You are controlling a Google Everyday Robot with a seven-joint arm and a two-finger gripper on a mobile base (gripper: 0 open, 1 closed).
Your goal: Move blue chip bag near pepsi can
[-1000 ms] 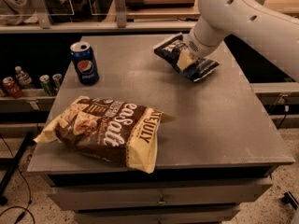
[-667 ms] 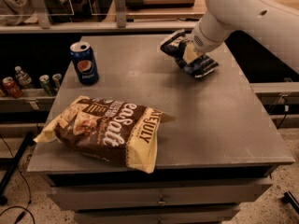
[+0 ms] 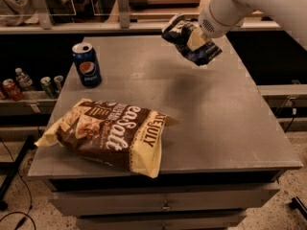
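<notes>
Camera view: a smooth white arm (image 3: 240,6) reaches in from the upper right, and its gripper (image 3: 194,40) is clamped on the blue chip bag (image 3: 177,32). The bag is a small, crinkled, glossy navy pouch with pale edges. It hangs tilted in the air above the far right part of the surface (image 3: 230,128), clear of it, and a soft shadow (image 3: 189,87) lies on the flat, matte grey top below.

The pepsi can (image 3: 87,65) stands upright near the far left edge, a blue cylinder with a round logo and a silvery top. It is well apart from the held bag.

A large brown chip bag (image 3: 112,131) lies on its side at the front left. It is puffy and wrinkled, with cream ends and big white lettering, and one corner overhangs the front edge.

Off the surface to the left, a lower shelf (image 3: 29,102) holds a small red can (image 3: 12,89), two small green cans (image 3: 48,86) and a little bottle (image 3: 23,78).
</notes>
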